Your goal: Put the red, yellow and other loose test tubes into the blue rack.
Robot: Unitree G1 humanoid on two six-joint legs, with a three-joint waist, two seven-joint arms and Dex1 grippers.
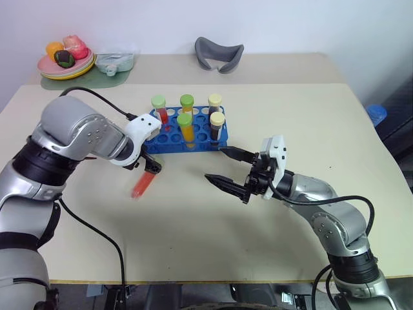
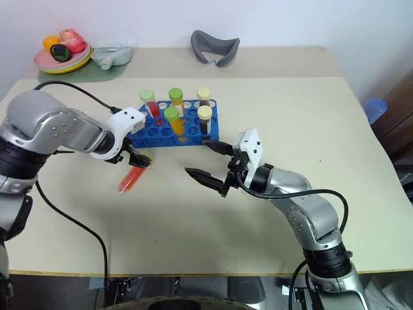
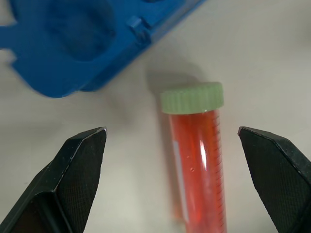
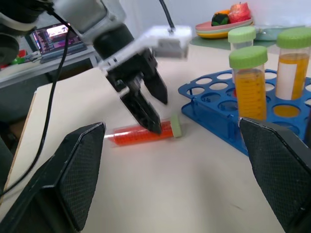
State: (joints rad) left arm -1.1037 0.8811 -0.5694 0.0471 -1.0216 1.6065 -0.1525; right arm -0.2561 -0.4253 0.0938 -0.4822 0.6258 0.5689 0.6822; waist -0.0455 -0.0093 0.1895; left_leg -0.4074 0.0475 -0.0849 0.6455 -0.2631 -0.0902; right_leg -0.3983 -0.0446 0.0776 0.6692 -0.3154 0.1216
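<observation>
A red test tube (image 1: 143,184) with a pale green cap lies on the table just in front of the blue rack (image 1: 171,137). My left gripper (image 1: 150,165) points down over the tube's capped end, open, with its fingers on either side of the tube (image 3: 197,160) and apart from it. The rack holds several upright tubes: green-capped ones with red and yellow liquid and pale-yellow-capped ones with dark liquid. My right gripper (image 1: 214,163) hovers level to the right of the rack's front, open and empty, facing the lying tube (image 4: 143,134).
A plate of toy fruit (image 1: 64,61) on a green mat sits at the back left corner. A grey curved object (image 1: 219,53) lies at the back middle. A blue object (image 1: 375,114) stands beyond the table's right edge.
</observation>
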